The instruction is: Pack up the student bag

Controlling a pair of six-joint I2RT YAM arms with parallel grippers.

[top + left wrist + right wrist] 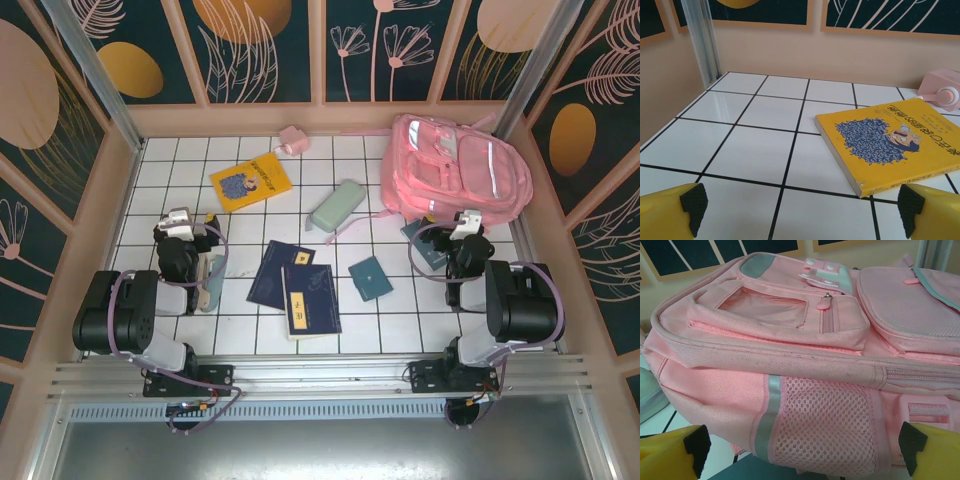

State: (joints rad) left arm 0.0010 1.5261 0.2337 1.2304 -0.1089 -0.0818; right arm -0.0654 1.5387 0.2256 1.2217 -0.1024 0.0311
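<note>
The student bag, a large pink backpack, lies flat at the back right of the tiled table. Its mesh side pocket and silvery strip face my right gripper, which is open and empty just in front of it. In the top view my right gripper hovers over a teal book at the bag's near edge. My left gripper stands open and empty at the left. A yellow book lies flat just ahead and to the right of that gripper.
Two navy books overlap at the table's middle, with a small teal book to their right. A pale-green pencil case lies left of the bag. A small pink object sits by the back wall. Wooden walls enclose the table.
</note>
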